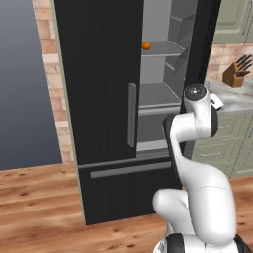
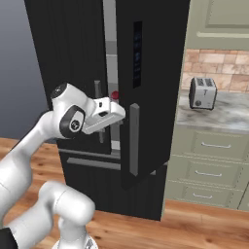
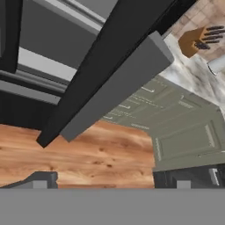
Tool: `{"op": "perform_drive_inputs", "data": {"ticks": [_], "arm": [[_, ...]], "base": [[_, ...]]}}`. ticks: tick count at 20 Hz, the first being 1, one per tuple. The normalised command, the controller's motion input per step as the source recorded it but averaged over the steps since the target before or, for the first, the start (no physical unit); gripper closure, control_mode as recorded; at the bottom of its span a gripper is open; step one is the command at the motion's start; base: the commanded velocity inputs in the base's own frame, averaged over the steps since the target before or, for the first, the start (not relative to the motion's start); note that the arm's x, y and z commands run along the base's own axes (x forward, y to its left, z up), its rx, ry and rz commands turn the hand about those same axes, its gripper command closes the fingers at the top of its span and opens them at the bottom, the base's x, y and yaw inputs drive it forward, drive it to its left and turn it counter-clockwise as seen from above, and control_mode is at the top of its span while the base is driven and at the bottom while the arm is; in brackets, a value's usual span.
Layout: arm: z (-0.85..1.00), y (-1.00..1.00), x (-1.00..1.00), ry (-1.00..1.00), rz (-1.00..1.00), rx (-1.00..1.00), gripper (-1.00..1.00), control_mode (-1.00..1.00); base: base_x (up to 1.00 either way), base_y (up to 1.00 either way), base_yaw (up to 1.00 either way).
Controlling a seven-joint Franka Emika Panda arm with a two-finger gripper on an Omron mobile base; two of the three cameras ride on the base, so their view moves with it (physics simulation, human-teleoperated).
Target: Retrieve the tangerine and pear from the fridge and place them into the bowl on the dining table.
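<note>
My gripper (image 3: 110,184) stands spread wide with nothing between the fingers, hanging right beside the long grey handle (image 3: 115,88) of the fridge's right door (image 2: 151,87), which stands swung out toward me. The fridge (image 1: 99,99) shows its pale shelves through the gap: the tangerine (image 1: 147,46) sits on an upper shelf near the left edge of the opening, and in the right base view I can make out the pear (image 2: 115,95) as a small dark red spot on a shelf just past my hand. Neither fruit is in my grasp, and the bowl and dining table are somewhere outside these views. The trouble I foresee is the door itself. It is open, but I judge the gap narrow from the right side, and my wrist and forearm have to pass between its edge and the closed left door (image 1: 94,79); a careless swing could knock the door or clip the handle and push it back toward closing on my arm. The fruits are round and small, so a slightly off-centre pinch could send one rolling along the shelf or off its front lip to the wood floor (image 1: 39,207). Reaching up for the tangerine also stretches me, and I may need the base closer.
</note>
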Motion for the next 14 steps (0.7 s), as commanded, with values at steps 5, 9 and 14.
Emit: {"op": "perform_drive_inputs", "data": {"ticks": [5, 9, 14], "arm": [[0.53, 0.82, 0.06, 0.06, 0.0, -0.21, -1.0, -1.0], [0.33, 0.69, 0.25, 0.12, 0.0, -0.34, -1.0, -1.0], [0.24, 0.29, 0.5, 0.31, 0.0, -0.37, -1.0, -1.0]], "base": [[0.0, 0.0, 0.0], [0.0, 0.0, 0.0], [0.0, 0.0, 0.0]]}}
